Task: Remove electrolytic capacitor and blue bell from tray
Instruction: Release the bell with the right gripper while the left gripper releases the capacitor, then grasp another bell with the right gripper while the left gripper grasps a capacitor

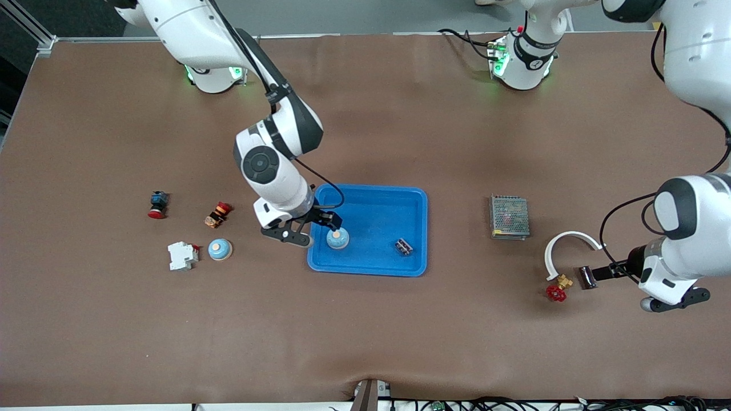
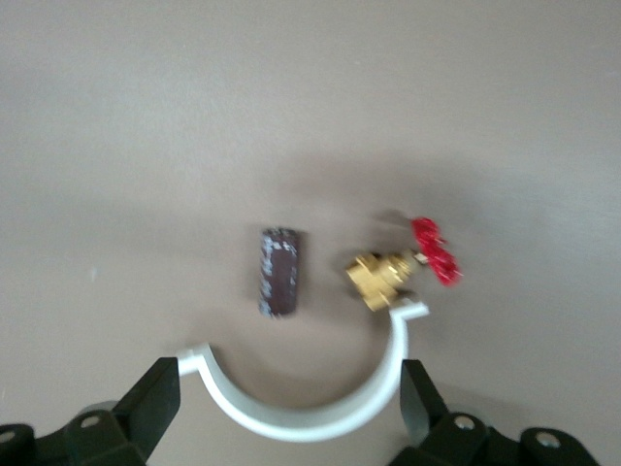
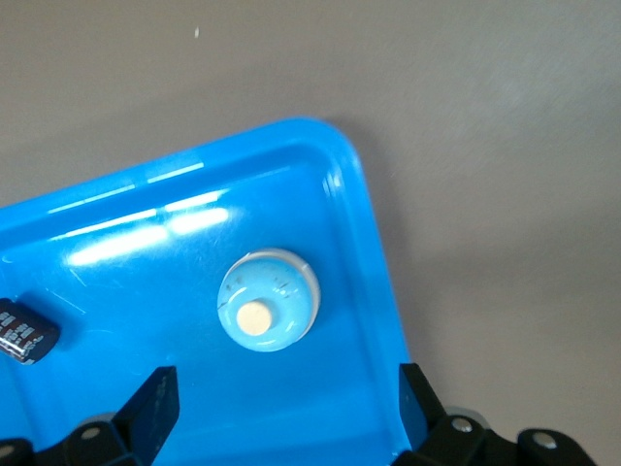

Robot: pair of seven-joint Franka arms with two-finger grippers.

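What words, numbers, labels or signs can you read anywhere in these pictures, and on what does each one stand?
No text can be read.
Capacitor on the table: pale marks on its sleeve, too blurred to read.
Capacitor in the blue tray: print too small to read.
Bell in the tray: faint scratches only, no lettering.
Metal box: no legible label.

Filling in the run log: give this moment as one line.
right pincer: open over round blue bell in blue plastic tray | left pincer: open over dark cylindrical capacitor on table
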